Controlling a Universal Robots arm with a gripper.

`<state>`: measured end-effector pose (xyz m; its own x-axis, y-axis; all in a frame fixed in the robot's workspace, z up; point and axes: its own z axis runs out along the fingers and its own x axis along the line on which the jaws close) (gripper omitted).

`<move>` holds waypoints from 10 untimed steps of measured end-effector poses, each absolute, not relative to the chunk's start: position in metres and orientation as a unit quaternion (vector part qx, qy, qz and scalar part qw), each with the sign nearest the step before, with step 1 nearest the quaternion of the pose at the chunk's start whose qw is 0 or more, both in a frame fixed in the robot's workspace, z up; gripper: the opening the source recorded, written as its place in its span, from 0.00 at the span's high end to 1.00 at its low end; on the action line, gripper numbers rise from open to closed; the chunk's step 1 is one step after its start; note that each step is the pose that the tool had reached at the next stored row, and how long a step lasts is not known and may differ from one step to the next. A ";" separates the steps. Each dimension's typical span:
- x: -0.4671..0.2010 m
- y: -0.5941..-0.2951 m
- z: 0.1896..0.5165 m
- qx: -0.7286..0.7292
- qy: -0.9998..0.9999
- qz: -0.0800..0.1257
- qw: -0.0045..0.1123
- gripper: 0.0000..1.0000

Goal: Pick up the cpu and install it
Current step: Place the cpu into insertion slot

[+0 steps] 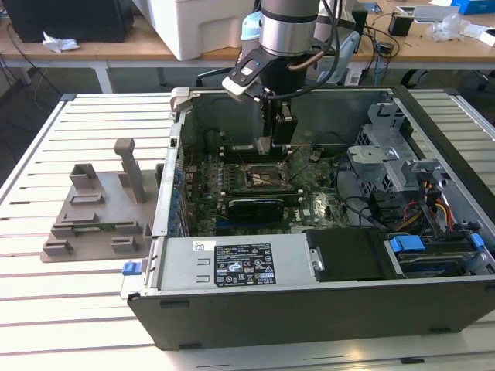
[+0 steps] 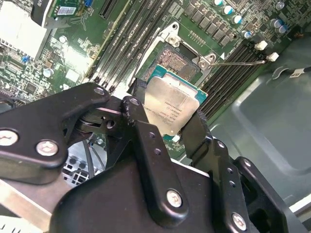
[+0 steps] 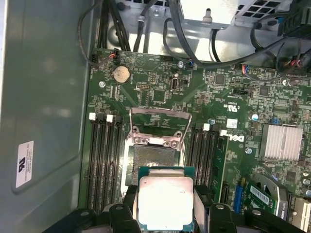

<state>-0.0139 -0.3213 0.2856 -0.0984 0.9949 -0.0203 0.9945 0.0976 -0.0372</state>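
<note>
**Aloft, the cpu sits clamped over the open socket**

The gripper (image 2: 167,115) is set wide around the cpu (image 2: 171,103). Its two black, matte fingers (image 2: 197,130) press against opposite edges of the chip. The chip is a flat square with a dull silvery metal lid and a thin green rim, and it is held level with the lid facing up toward the wrist. In the first wrist view the cpu (image 3: 165,201) hangs just short of the socket (image 3: 154,158), overlapping its near edge, raised above it and not seated.

The socket is a dark square bed inside a bright steel frame, and its hinged load plate (image 3: 160,116) is swung open on the far side. Long black memory slots (image 3: 104,160) run close along both flanks, so the free room is a narrow lane straight above the frame. The green motherboard (image 3: 160,82) around it is dense with small parts: a round coin battery (image 3: 121,73), a finned silver heatsink (image 3: 283,142) and loops of black cable.

In the exterior view the gripper (image 1: 274,143) reaches down inside the open computer case (image 1: 309,309), whose grey sheet-metal walls hem in the board. The case lies on a pale slatted table (image 1: 77,309). A grey plastic tray (image 1: 97,224) with upright posts sits beside it, on the exterior view's left. Wooden desks (image 1: 116,46) stand behind.
</note>
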 end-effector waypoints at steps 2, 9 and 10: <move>-0.014 -0.321 0.286 -0.672 -0.741 0.021 0.005 0.46; -0.014 -0.321 0.285 -0.672 -0.741 0.021 0.005 0.46; -0.014 -0.321 0.284 -0.672 -0.741 0.021 0.005 0.46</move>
